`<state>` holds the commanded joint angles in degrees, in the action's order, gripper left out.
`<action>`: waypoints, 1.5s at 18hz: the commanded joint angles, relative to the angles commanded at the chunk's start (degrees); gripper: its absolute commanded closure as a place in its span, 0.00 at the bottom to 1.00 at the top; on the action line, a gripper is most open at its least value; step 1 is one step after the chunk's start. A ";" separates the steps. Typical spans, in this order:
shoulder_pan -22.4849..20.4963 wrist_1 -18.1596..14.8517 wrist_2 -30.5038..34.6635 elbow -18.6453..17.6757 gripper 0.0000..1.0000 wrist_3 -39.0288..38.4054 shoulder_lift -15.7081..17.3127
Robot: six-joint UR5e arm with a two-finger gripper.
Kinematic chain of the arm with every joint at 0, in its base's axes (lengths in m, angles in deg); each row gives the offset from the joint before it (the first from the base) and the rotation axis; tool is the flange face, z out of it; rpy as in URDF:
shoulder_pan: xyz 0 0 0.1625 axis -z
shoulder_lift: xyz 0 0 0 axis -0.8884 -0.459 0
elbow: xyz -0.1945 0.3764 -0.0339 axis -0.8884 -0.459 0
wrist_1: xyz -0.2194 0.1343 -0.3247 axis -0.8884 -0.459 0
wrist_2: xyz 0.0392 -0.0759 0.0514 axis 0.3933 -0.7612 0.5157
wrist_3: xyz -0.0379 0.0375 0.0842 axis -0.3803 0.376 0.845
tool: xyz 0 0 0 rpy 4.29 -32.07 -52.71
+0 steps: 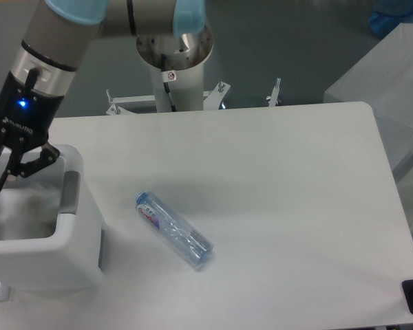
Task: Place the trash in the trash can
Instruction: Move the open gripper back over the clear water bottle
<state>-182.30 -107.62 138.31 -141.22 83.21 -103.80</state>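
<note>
One crushed clear bottle (173, 229) lies on its side on the white tabletop (275, 206), a little left of the middle. Its long axis runs on a diagonal, from upper left to lower right. The end with the blue-and-red label points up and left, toward the trash can; the clear end points down and right, toward the near edge of the tabletop. Nothing touches the bottle.

One trash can (48, 258), a boxy white bin with rounded corners and a grey panel on the side facing the bottle, stands at the left edge of the view, just beside the bottle but apart from it. Inside its open top there is a blurred white mass (20, 213); whether this is the crumpled wrapper cannot be told for sure, and no other wrapper is in sight.

The single arm reaches in from the upper left, and its hand (15, 165) hangs over the far rim of the trash can, at the left edge of the view. Its fingers (40, 159) are spread apart and hold nothing. A small blue light glows on the wrist above the hand.
</note>
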 joint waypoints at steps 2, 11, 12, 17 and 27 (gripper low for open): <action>-0.52 -0.09 1.75 0.70 0.08 -0.17 0.09; -19.23 -0.70 5.37 -2.80 0.00 -4.74 0.00; -21.34 -0.70 5.28 -3.85 0.00 -4.83 -0.17; -26.72 -0.53 5.54 -6.68 0.00 -4.13 -4.81; -23.83 -1.67 20.56 -5.54 0.00 -5.10 -14.76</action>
<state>-206.12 -109.29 158.88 -146.75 78.11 -118.56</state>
